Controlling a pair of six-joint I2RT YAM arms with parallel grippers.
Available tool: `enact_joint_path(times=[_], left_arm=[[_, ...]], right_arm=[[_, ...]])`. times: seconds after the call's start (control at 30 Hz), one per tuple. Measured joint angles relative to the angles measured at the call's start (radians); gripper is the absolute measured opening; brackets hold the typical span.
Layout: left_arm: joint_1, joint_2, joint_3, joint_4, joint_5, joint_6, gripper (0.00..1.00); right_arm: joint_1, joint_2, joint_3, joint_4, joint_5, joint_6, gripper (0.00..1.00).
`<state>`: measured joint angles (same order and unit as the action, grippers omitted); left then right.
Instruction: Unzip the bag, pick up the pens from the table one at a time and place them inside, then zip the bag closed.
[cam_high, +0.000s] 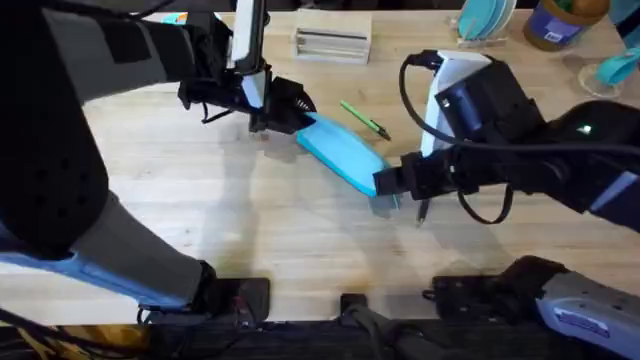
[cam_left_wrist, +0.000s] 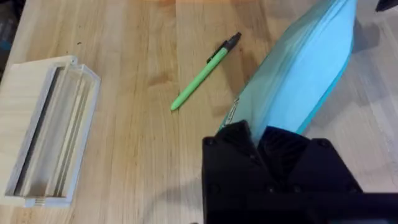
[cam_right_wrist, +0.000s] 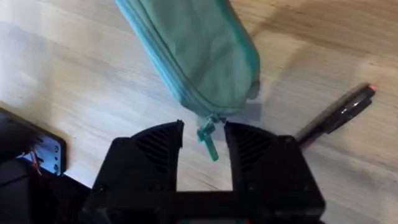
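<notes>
The bag (cam_high: 345, 155) is held mid-frame above the plank surface (cam_high: 250, 220), long axis running upper left to lower right. The left hand (cam_high: 290, 108) pinches its upper end; the right hand (cam_right_wrist: 204, 146) is spread around what looks like the zipper pull (cam_right_wrist: 207, 137). The green pen (cam_high: 364, 119) lies just beside the bag, the black pen (cam_right_wrist: 339, 115) near its lower end.

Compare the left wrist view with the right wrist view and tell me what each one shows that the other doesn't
Left wrist view alone: the green pen lying on the table beside the bag, and a clear tray on a pale wooden base. Right wrist view alone: the black pen and the bag's zipper pull hanging between the open fingers of the right gripper. Both: the light blue bag and the wooden table.
</notes>
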<state>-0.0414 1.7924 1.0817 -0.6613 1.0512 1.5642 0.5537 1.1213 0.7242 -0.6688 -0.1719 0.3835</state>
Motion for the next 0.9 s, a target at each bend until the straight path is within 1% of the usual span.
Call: enact_joint_path(times=[0.03,0.13,0.33,0.37,0.5,0.57,0.77,0.9], left_arm=[[0.000,0.000,0.000,0.000,0.000,0.000,0.042],[0.000,0.000,0.000,0.000,0.000,0.000,0.042],[0.000,0.000,0.000,0.000,0.000,0.000,0.042],[0.000,0.000,0.000,0.000,0.000,0.000,0.042],[0.000,0.000,0.000,0.000,0.000,0.000,0.042],[0.000,0.000,0.000,0.000,0.000,0.000,0.042],[0.000,0.000,0.000,0.000,0.000,0.000,0.042],[0.000,0.000,0.000,0.000,0.000,0.000,0.042]], right_arm=[[0.000,0.000,0.000,-0.023,0.000,0.003,0.349],[0.000,0.000,0.000,-0.023,0.000,0.003,0.307],[0.000,0.000,0.000,-0.013,0.000,0.003,0.286],[0.000,0.000,0.000,-0.012,0.000,0.003,0.264],[0.000,0.000,0.000,-0.013,0.000,0.006,0.055],[0.000,0.000,0.000,-0.015,0.000,0.006,0.037],[0.000,-0.001,0.003,-0.021,0.000,0.006,0.034],[0.000,-0.027,0.060,-0.052,0.000,0.003,0.034]])
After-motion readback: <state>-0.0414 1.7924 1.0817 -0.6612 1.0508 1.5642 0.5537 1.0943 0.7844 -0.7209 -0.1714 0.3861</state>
